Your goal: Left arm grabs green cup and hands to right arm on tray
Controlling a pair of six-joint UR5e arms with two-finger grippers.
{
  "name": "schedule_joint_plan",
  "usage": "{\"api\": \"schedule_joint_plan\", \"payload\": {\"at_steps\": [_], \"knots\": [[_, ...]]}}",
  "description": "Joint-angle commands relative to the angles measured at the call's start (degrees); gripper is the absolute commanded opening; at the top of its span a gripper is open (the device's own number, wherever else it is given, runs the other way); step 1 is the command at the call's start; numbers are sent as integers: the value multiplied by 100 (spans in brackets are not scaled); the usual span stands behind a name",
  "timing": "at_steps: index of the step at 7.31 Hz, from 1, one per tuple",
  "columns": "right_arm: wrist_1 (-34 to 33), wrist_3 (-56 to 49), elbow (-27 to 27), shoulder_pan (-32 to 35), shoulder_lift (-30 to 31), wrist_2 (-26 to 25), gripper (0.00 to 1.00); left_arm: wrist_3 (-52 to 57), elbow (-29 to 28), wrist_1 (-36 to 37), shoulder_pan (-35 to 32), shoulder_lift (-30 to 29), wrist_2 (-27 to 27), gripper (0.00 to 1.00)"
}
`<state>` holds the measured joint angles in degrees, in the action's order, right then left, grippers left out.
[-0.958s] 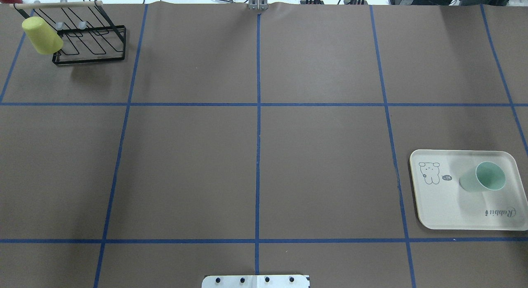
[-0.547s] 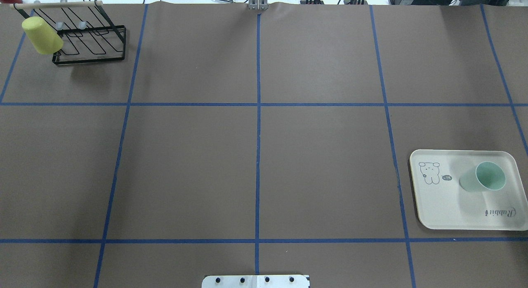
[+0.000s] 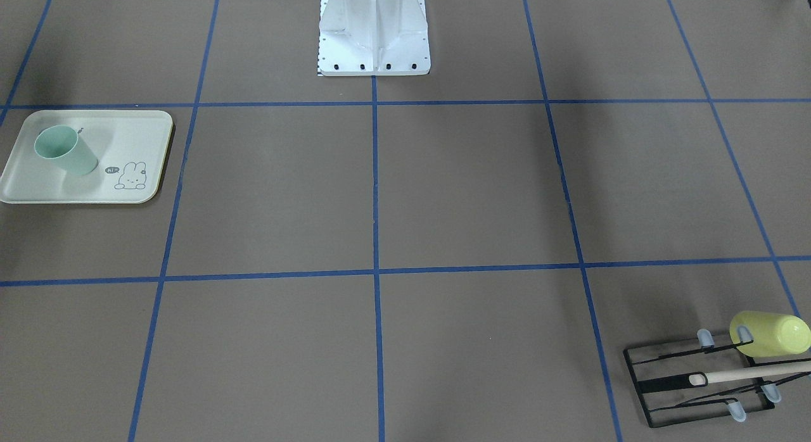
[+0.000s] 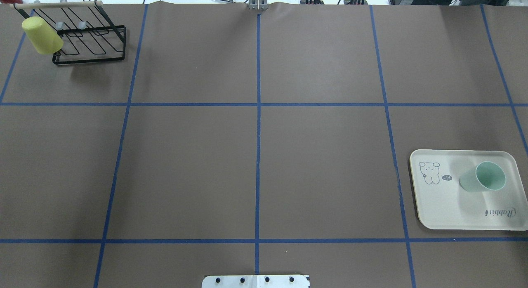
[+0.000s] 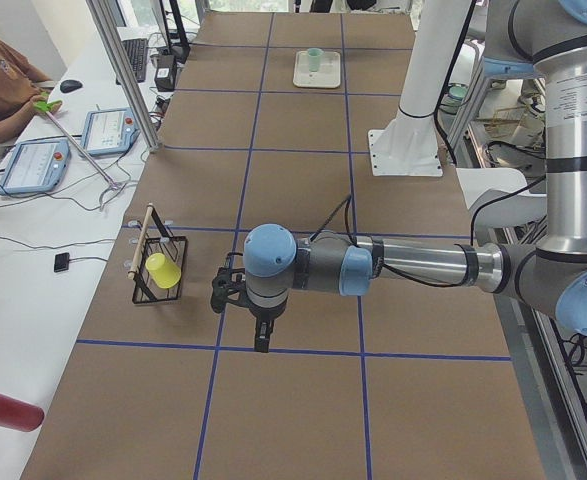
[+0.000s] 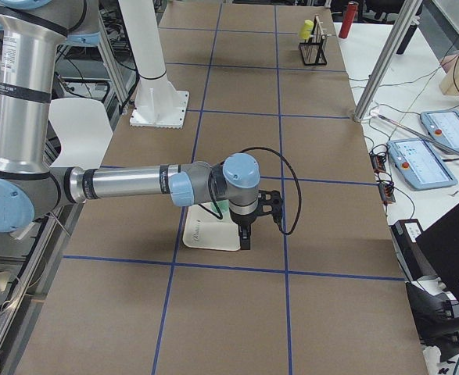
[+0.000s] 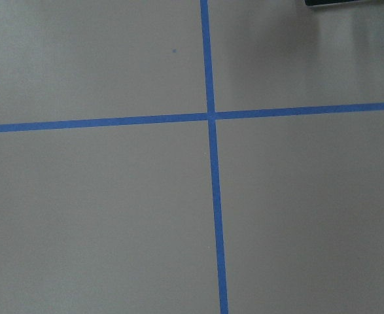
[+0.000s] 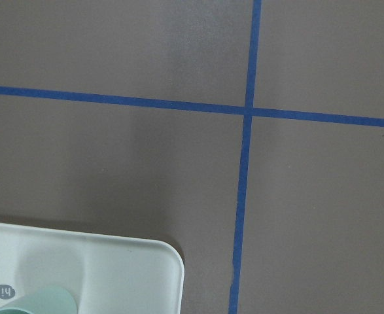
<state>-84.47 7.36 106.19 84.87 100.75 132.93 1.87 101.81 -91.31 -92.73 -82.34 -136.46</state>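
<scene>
The white base plate [image 4: 255,281] sits at the near edge of the table, well to the left of the tray [image 4: 445,213] in the overhead view. The tray lies flat on the brown paper [image 4: 321,176], with its rabbit drawing [image 4: 430,172] at its left end. The green cup [image 4: 482,178] stands upright on the tray, mouth up, in the tray's far right part and apart from the drawing; nothing touches it. The right arm [image 6: 127,183] stretches out low, and the right gripper [image 6: 245,244] hangs pointing down over the tray's border; whether its fingers are spread or closed cannot be told. The left arm [image 5: 423,268] reaches toward the table end opposite the tray. There the left gripper [image 5: 262,345] points down over bare paper near a crossing of blue tape lines [image 7: 211,116]; its jaws cannot be judged either. Farthest from the tray, at the far left corner, stands the black wire rack [image 4: 88,44], with the yellow cup [image 4: 42,35] hung tilted on its left end
</scene>
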Motion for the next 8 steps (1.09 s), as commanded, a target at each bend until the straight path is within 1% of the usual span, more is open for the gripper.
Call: {"api": "schedule_joint_plan", "payload": {"at_steps": [1, 8], "knots": [[1, 20, -10, 3, -3, 13, 100, 6, 6, 0, 10, -1, -12, 100], [18, -42, -54, 3, -12, -48, 100, 6, 6, 8, 10, 7, -4, 100]]}}
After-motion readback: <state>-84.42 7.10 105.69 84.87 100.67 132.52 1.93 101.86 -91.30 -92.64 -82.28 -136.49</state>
